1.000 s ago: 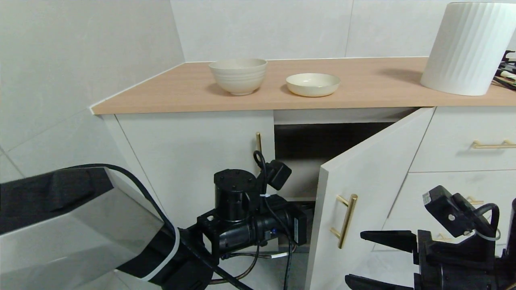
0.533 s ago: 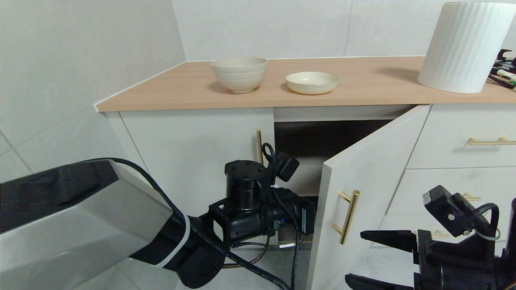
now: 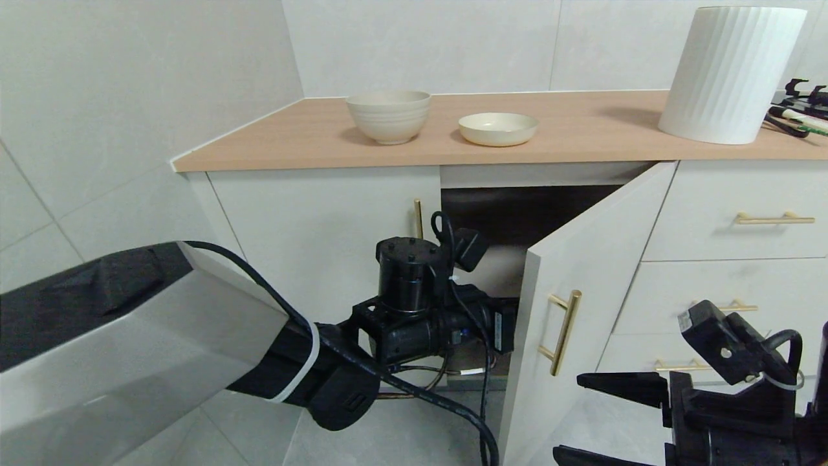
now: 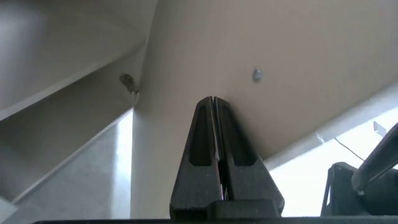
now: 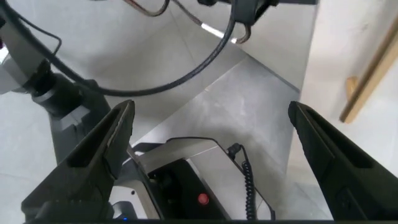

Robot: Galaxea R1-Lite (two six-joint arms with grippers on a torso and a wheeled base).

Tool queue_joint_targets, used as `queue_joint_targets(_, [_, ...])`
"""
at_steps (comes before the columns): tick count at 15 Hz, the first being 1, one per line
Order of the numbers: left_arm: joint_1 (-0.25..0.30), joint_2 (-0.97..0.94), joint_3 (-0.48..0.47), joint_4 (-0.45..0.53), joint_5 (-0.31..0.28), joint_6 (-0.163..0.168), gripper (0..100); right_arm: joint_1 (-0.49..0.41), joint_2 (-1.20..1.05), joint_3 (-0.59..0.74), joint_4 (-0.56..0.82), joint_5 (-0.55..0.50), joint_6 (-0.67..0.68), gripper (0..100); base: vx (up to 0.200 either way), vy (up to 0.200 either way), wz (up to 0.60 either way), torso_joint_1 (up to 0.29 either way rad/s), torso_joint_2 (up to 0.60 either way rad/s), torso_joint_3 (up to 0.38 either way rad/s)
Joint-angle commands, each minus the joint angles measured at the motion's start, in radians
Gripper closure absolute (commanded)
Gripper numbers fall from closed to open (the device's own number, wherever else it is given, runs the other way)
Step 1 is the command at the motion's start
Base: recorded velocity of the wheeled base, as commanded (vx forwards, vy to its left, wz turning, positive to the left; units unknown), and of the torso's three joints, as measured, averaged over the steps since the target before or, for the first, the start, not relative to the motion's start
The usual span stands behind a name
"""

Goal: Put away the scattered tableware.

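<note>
Bright, soft light. A small shadow sits by the bowl [image 3: 389, 115] on the desk [image 3: 582, 126]. Above the left pincer [image 4: 213, 102], the cupboard [image 3: 517, 210] is dark.

A deep cream ribbed ceramic bowl [image 3: 389, 116] and a shallow cream dish [image 3: 498, 129] are being carried near each other, untouching, by the light wooden countertop [image 3: 582, 133]. A tall white fluted cylinder [image 3: 731, 74] is being borne well apart, with small dark items [image 3: 797, 111] beside it.

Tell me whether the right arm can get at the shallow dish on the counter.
Probably yes: the shallow dish sits uncovered on the counter, and the right hand, open and low beside the cabinet door, has nothing above it.
</note>
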Motion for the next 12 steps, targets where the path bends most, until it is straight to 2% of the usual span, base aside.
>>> queue_joint_targets(1, [-0.003, 0.009, -0.014, 0.001, -0.002, -0.001, 100, 0.006, -0.009, -0.002, -0.002, 0.001, 0.002, 0, 0.0, 0.0, 0.0, 0.0, 0.0, 0.0])
queue_joint_targets(5, [-0.049, 0.006, -0.034, 0.01, 0.018, -0.001, 100, 0.098, -0.095, -0.005, 0.001, 0.004, 0.055, 0, 0.0, 0.0, 0.0, 0.0, 0.0, 0.0])
queue_joint_targets(7, [-0.129, -0.008, -0.089, 0.076, 0.019, 0.001, 100, 0.118, -0.133, -0.005, -0.001, 0.011, 0.065, 0, 0.0, 0.0, 0.0, 0.0, 0.0, 0.0])
queue_joint_targets(9, [-0.247, -0.043, -0.121, 0.178, 0.018, 0.001, 100, 0.122, -0.158, -0.006, -0.001, 0.047, 0.066, 0, 0.0, 0.0, 0.0, 0.0, 0.0, 0.0])
queue_joint_targets(10, [-0.268, -0.061, -0.12, 0.199, 0.018, 0.001, 100, 0.122, -0.165, -0.005, -0.001, 0.051, 0.066, 0, 0.0, 0.0, 0.0, 0.0, 0.0, 0.0])
queue_joint_targets(11, [-0.275, -0.101, -0.106, 0.228, 0.018, -0.001, 100, 0.122, -0.172, -0.006, -0.001, 0.053, 0.068, 0, 0.0, 0.0, 0.0, 0.0, 0.0, 0.0])
queue_joint_targets(12, [-0.235, -0.129, -0.081, 0.227, 0.021, -0.001, 100, 0.121, -0.172, -0.008, -0.001, 0.053, 0.071, 0, 0.0, 0.0, 0.0, 0.0, 0.0, 0.0])
